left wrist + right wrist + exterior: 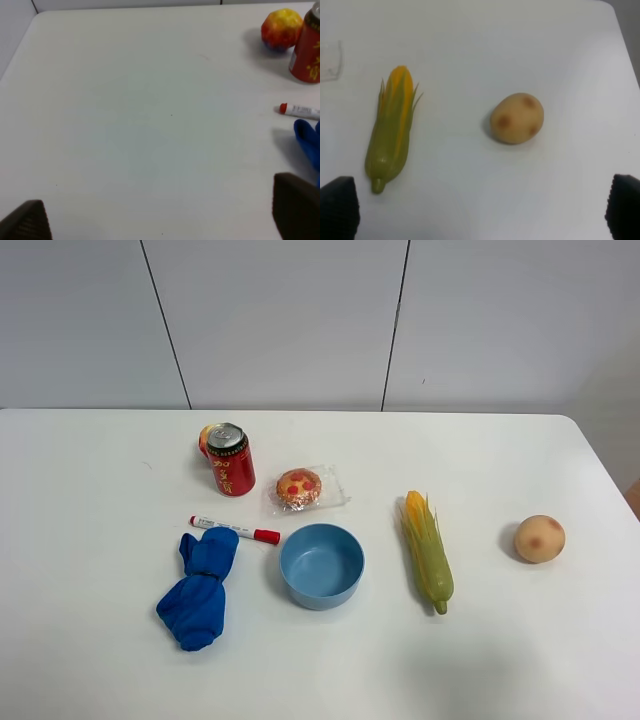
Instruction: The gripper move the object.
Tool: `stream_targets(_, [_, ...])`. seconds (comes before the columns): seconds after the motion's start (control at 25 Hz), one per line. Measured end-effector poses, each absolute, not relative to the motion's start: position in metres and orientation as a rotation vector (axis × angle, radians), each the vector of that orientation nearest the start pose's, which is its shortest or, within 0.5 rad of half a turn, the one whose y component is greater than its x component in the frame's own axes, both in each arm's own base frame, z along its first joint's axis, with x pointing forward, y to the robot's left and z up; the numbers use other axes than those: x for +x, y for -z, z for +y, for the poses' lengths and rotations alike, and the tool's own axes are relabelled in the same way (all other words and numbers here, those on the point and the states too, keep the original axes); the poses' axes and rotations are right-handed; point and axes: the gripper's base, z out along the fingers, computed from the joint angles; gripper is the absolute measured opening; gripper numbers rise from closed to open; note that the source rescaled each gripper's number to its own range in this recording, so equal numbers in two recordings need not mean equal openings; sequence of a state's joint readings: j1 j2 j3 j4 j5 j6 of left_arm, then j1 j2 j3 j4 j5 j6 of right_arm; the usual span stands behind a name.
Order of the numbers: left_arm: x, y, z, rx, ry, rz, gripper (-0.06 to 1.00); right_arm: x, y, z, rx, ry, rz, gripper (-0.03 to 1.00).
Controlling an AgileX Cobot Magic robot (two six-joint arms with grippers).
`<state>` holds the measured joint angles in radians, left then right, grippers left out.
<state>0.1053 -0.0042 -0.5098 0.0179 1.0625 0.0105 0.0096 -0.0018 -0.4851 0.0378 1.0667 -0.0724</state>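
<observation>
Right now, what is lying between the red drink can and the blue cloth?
The slim white marker pen with a red cap lies between the red drink can and the crumpled blue cloth, touching the cloth's top, as the exterior high view shows.

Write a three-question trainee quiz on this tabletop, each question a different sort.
1. True or false: the slim white marker pen with a red cap lies inside the round blue plastic bowl.
2. Which is nearest the marker? A) crumpled blue cloth B) tan spotted potato C) green-husked corn cob
3. Fill in: the right tool has its jaws ___.

Key: 1 false; 2 A; 3 open.
</observation>
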Motion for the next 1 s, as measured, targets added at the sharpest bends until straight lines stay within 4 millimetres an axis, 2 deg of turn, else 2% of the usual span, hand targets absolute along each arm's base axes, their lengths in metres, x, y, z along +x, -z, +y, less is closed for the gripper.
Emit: stream_targets(1.0, [-0.0069,-0.2798,0.0007,-0.097,-0.094,2.031,1.00,-0.0035,-0.2722,0.0024,-0.071,-0.006,2.063,1.00])
